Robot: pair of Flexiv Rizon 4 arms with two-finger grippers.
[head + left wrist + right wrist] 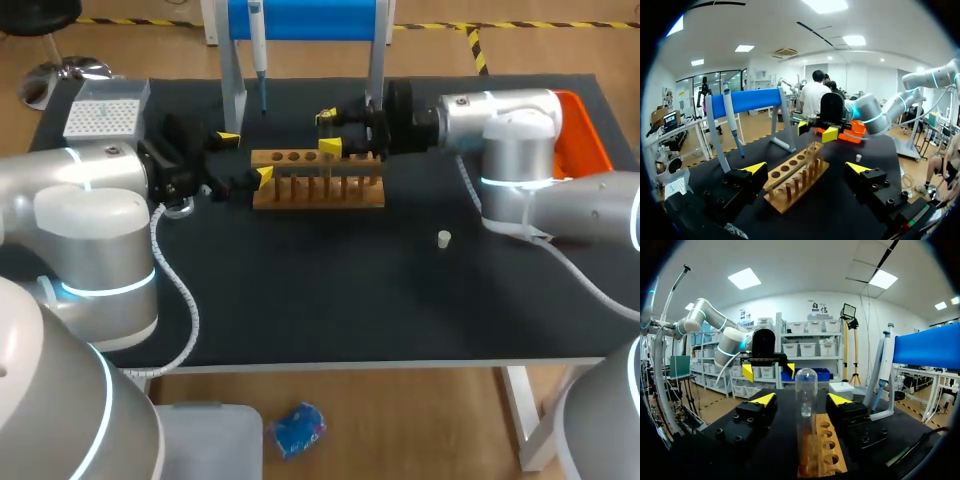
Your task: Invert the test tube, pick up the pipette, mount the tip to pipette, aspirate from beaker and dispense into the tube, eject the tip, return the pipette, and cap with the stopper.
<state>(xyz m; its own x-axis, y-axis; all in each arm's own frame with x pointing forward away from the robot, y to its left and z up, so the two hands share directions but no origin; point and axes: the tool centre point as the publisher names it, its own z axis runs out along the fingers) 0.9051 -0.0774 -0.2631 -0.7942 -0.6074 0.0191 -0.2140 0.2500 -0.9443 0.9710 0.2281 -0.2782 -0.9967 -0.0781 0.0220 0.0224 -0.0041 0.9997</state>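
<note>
A clear test tube (pixel 806 390) stands in the wooden rack (pixel 318 178) near its middle, rounded closed end up. My right gripper (pixel 801 399) straddles it, with a gap between the tube and each finger, so it is open. In the head view the right gripper (pixel 330 133) reaches in over the rack's right end. My left gripper (pixel 246 158) stands wide open at the rack's left end, holding nothing; in its own view the left gripper (pixel 806 170) looks along the rack (pixel 790 182) towards the tube (pixel 813 152). The pipette (pixel 257 40) hangs on the blue stand behind.
A white tip box (pixel 105 110) sits at the back left corner. A small white stopper (pixel 444 238) lies on the black mat right of centre. An orange tray (pixel 585 145) is at the back right. The stand's legs (pixel 232 95) rise just behind the rack.
</note>
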